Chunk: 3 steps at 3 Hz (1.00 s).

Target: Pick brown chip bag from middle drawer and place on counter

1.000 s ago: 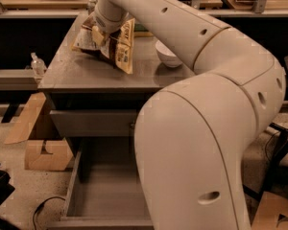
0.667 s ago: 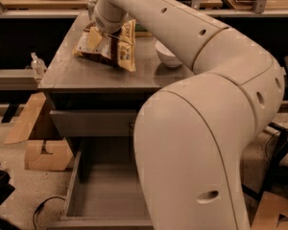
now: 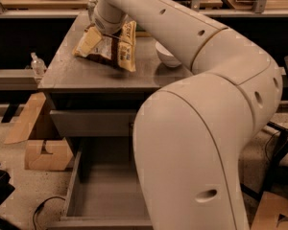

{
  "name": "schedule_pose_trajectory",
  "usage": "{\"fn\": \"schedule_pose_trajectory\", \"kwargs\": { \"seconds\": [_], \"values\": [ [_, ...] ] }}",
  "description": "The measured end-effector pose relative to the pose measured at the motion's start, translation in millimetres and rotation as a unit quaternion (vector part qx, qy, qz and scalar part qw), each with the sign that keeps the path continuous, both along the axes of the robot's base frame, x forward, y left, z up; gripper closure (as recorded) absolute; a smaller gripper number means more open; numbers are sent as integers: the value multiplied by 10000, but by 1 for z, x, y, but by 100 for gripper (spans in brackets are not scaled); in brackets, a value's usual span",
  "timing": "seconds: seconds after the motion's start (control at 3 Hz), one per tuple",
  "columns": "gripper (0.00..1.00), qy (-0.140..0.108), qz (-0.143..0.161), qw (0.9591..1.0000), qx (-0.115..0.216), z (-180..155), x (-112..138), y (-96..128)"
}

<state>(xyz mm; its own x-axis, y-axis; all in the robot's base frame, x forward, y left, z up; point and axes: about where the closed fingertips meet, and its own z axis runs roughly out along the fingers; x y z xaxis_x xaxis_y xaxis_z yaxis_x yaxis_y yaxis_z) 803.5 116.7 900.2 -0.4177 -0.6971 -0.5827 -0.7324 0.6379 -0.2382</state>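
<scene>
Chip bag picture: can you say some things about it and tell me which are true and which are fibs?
1. The brown chip bag is up at the counter. True.
2. The middle drawer is shut. False: it is pulled open, and no bag shows inside.
3. The pincer is at the bag's top edge. True.
4. The white bowl sits in the drawer. False: it stands on the counter.

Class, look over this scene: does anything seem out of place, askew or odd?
The brown chip bag sits crumpled and tilted on the counter, its upper end raised beneath the gripper. Below, the middle drawer stands open, its visible floor bare.
</scene>
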Motion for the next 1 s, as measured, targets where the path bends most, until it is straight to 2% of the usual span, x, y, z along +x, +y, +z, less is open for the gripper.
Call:
{"fn": "schedule_pose_trajectory", "kwargs": {
  "seconds": [0.33, 0.67, 1.0],
  "values": [
    [0, -40, -196, 9997, -168, 19, 3, -4],
    [0, -354, -695, 9967, -235, 62, -1, -22],
    [0, -757, -1248, 9892, -121, 105, -20, -51]
  ]
}}
